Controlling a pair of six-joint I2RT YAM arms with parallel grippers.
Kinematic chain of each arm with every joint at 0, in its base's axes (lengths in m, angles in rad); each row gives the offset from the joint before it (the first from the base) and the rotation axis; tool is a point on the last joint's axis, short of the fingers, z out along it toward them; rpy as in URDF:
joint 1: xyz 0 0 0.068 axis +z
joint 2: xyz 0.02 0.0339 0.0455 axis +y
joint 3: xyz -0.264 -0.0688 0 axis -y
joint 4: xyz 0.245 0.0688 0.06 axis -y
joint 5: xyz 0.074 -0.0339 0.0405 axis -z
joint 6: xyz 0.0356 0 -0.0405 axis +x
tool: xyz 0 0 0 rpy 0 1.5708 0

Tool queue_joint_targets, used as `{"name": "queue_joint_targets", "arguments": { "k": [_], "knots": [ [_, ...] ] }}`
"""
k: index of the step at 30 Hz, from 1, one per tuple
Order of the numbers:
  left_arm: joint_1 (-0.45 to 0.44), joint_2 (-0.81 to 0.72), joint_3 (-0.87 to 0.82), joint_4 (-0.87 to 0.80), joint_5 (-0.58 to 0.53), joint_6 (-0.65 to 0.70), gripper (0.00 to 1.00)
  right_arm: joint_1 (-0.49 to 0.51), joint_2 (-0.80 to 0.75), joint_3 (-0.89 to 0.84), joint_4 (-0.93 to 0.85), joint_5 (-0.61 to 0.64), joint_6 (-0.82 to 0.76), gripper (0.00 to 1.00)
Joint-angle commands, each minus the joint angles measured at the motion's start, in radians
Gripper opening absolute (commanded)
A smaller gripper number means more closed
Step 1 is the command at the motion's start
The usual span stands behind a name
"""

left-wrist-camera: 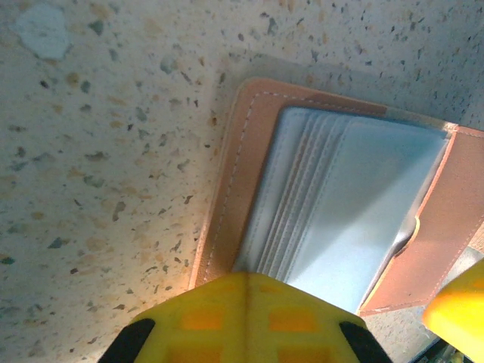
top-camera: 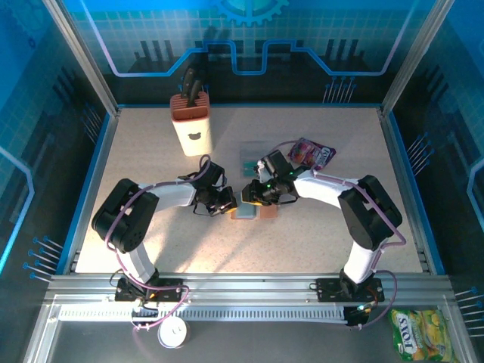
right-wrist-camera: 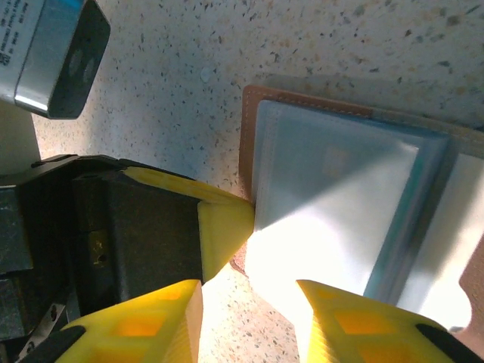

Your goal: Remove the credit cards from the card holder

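Note:
The card holder [left-wrist-camera: 249,174] lies open on the table, tan rim around blue-grey pockets [right-wrist-camera: 333,189]; it also sits between the two grippers from above [top-camera: 252,213]. My left gripper [left-wrist-camera: 246,278] is shut, its joined tips pressing on the holder's near edge; that tip [right-wrist-camera: 227,231] touches the holder's left rim. My right gripper [right-wrist-camera: 249,306] is open, one finger over the table and the other over the blue-grey inside, nothing between them. A teal credit card [top-camera: 250,156] lies flat behind the grippers. Whether cards sit in the pockets I cannot tell.
A purple snack packet [top-camera: 311,153] lies at the back right of the holder. A cream knife block [top-camera: 191,125] stands at the back left. Raised blue edging [top-camera: 398,178] borders the speckled table. A yellow packet [top-camera: 420,335] lies off the table, front right.

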Motion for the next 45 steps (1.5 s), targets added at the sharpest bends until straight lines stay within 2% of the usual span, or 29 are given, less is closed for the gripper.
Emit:
{"name": "queue_joint_targets", "arguments": {
  "k": [1, 12, 21, 45],
  "knots": [
    [-0.007, 0.011, -0.028, -0.02, -0.015, -0.006, 0.01, 0.013, 0.038, 0.012, 0.005, -0.02, 0.016, 0.4],
    [-0.007, 0.012, -0.03, -0.015, -0.012, -0.007, 0.01, 0.015, 0.067, 0.009, -0.008, -0.005, 0.012, 0.41],
    [-0.007, 0.016, -0.027, -0.017, -0.012, -0.006, 0.01, 0.011, 0.033, 0.02, -0.097, 0.09, -0.026, 0.42],
    [-0.007, -0.041, -0.004, -0.034, -0.021, 0.009, 0.0, -0.019, 0.005, -0.018, -0.079, 0.089, -0.028, 0.42]
  ]
}}
